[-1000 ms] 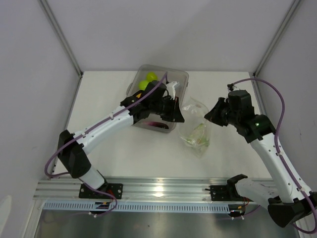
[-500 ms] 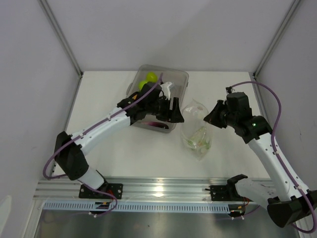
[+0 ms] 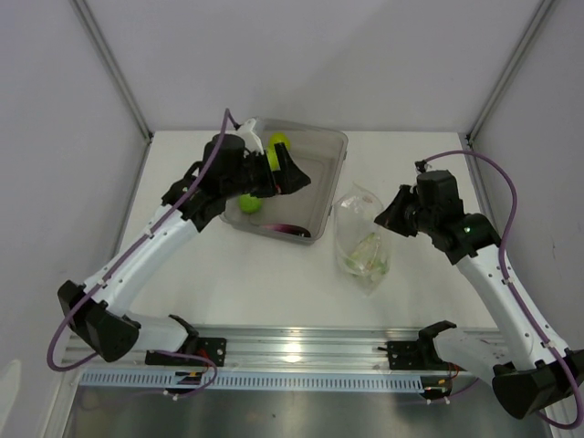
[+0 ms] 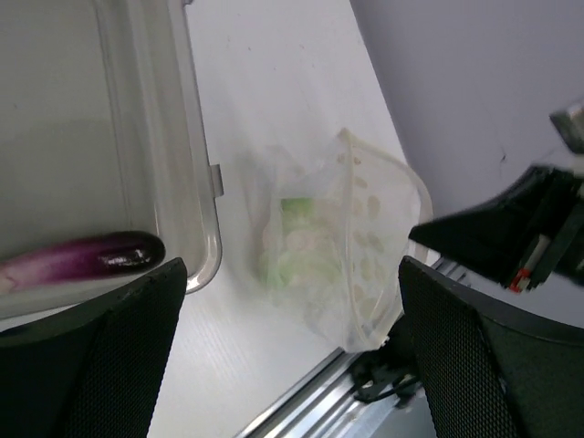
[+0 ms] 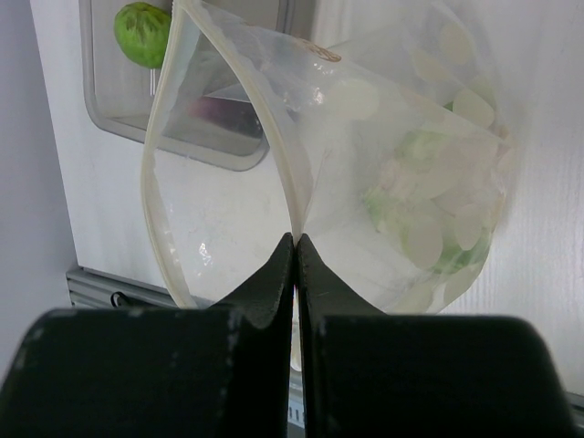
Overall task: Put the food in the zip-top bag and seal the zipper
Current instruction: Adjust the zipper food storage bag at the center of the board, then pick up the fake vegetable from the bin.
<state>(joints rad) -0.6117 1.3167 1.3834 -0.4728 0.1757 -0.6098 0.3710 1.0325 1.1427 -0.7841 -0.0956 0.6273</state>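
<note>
we note the right gripper (image 5: 296, 239) pinched shut on the zip-top bag (image 5: 401, 182) rim; left gripper (image 4: 290, 274) wide apart, eggplant (image 4: 91, 258) beside one finger.

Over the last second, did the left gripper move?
Yes. The left gripper swung left and back, from the near-right corner of the tray, beside the zip-top bag, to its left half.

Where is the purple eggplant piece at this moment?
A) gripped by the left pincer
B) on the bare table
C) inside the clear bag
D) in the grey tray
D: the eggplant lies inside the tray by its wall, and the left pincer is open and empty.
</note>
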